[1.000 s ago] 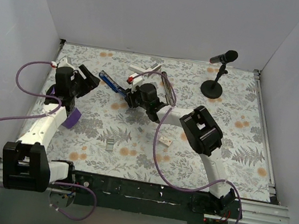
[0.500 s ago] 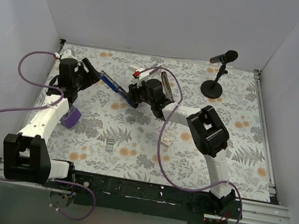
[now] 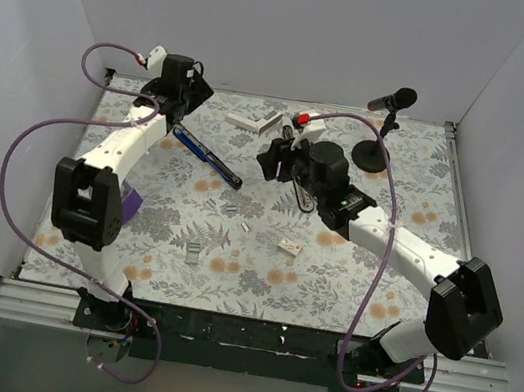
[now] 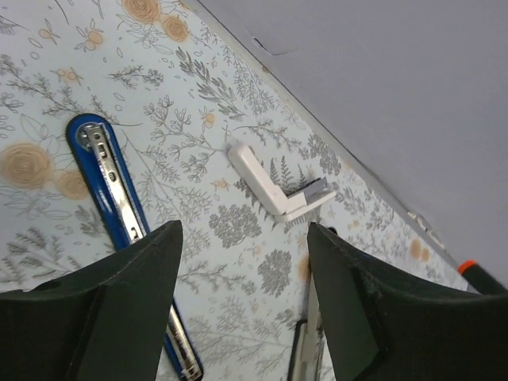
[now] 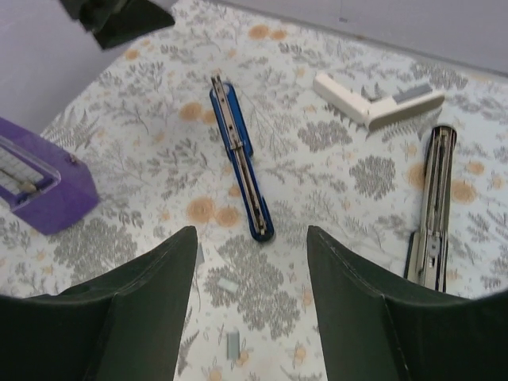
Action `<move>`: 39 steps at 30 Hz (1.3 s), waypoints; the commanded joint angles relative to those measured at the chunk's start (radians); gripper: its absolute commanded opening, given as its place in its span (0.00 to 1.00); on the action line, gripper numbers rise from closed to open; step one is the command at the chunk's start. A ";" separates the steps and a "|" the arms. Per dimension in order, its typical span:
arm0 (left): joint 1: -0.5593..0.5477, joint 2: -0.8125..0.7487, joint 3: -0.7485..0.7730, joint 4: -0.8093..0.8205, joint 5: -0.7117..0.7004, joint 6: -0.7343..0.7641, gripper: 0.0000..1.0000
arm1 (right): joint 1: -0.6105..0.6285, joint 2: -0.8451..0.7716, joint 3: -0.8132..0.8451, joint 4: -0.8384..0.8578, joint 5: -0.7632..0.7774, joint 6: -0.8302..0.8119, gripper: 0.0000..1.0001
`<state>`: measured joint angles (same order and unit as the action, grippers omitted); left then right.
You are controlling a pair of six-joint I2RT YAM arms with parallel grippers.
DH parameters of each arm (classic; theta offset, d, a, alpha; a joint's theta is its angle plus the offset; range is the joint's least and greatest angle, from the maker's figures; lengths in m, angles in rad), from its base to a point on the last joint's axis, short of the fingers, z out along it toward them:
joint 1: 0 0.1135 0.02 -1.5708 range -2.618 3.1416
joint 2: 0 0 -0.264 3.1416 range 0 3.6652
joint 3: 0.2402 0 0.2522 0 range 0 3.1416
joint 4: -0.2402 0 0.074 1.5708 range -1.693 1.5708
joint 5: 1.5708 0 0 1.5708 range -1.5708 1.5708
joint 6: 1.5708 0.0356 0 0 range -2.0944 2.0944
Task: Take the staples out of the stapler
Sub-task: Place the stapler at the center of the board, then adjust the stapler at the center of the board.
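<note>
Release noted: your right gripper [image 5: 250, 262] had opened and drawn back; it and the left gripper [image 4: 242, 262] hung with jaws apart, empty. You left the stapler [image 5: 242, 171] flat on the floral table [image 3: 446, 188], silver channel [image 5: 432, 202] still attached; unloading looked nearly done.

- Where does the left arm [image 3: 112, 154] sit?
- It is stretched far forward from its base, with the elbow bent out on the left. The left end effector [image 3: 189, 102] is at the far left and angled down toward the right.
- And its jaws?
- Parted, with nothing between them. In the wrist view the dark fingers [image 4: 119, 309] frame an empty gap.
- What about the right arm [image 3: 404, 252]?
- Its elbow is out at the right, and the forearm runs leftward to the middle. The right end effector [image 3: 270, 160] faces left, jaws also parted and holding nothing.
</note>
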<state>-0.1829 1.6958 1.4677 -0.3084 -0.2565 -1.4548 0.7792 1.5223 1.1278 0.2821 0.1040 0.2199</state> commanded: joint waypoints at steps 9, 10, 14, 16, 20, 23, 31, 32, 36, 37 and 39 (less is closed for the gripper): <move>-0.082 0.489 0.416 -0.199 -0.116 -0.384 0.61 | -0.001 -0.229 -0.210 -0.095 -0.004 0.081 0.65; -0.084 0.517 0.469 -0.201 -0.119 -0.394 0.61 | -0.003 -0.235 -0.214 -0.096 0.006 0.081 0.64; -0.089 0.659 0.580 -0.225 -0.116 -0.430 0.63 | -0.001 -0.251 -0.224 -0.119 0.011 0.078 0.64; -0.089 0.733 0.641 -0.245 -0.131 -0.434 0.63 | -0.001 -0.269 -0.235 -0.115 0.010 0.078 0.64; -0.089 0.806 0.744 -0.267 -0.150 -0.458 0.63 | -0.001 -0.290 -0.257 -0.104 0.020 0.070 0.64; -0.087 0.808 0.717 -0.223 -0.156 -0.472 0.63 | -0.001 -0.290 -0.261 -0.100 0.034 0.059 0.64; -0.095 0.837 0.712 -0.244 -0.145 -0.509 0.58 | -0.001 -0.278 -0.249 -0.083 0.065 0.039 0.64; -0.102 0.840 0.712 -0.261 -0.159 -0.512 0.57 | -0.001 -0.278 -0.247 -0.081 0.065 0.035 0.64; -0.118 0.852 0.712 -0.285 -0.149 -0.518 0.53 | -0.001 -0.278 -0.235 -0.083 0.065 0.032 0.64; -0.118 0.860 0.715 -0.296 -0.141 -0.522 0.52 | -0.001 -0.280 -0.232 -0.084 0.062 0.030 0.64; -0.119 0.864 0.717 -0.307 -0.126 -0.529 0.51 | -0.001 -0.280 -0.230 -0.087 0.059 0.030 0.64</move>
<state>-0.2855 2.5305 2.1754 -0.5247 -0.3988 -1.9606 0.7792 1.2583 0.8692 0.1520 0.1516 0.2615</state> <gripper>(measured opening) 0.519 0.639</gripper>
